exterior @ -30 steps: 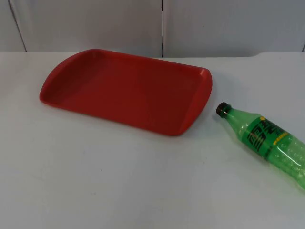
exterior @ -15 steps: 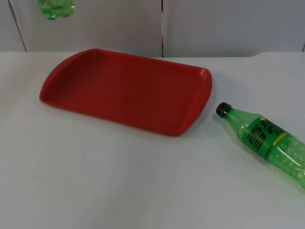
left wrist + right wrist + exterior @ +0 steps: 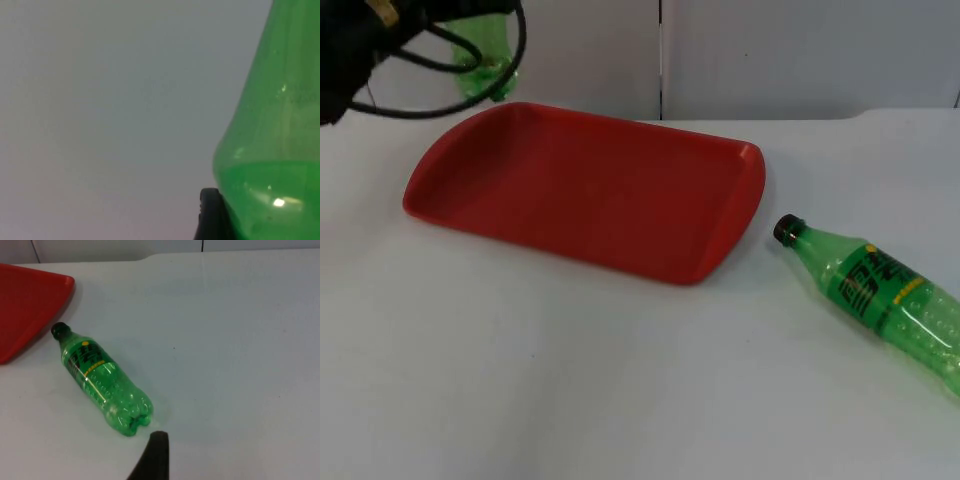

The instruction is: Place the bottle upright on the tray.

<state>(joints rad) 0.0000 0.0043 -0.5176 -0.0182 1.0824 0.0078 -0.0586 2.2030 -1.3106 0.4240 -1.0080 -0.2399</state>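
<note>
1. Left gripper [image 3: 470, 40] closed on a green bottle [image 3: 485, 60], held above tray [image 3: 590, 190] far-left corner for placing.
2. Second bottle [image 3: 880, 300] lies on table, right of tray.
3. Right gripper [image 3: 152, 460] waits near it; fingers unclear.

You are viewing a black left arm [image 3: 355, 45] with a brass-coloured fitting; matte black fingertips [image 3: 152, 457] are showing.

Tray [image 3: 590, 190]: smooth red plastic, slight sheen. Lying bottle [image 3: 880, 297]: translucent green plastic, dimpled base, glossy printed label. Held bottle [image 3: 272, 150]: same glossy green plastic. Table [image 3: 570, 380]: matt white.
</note>
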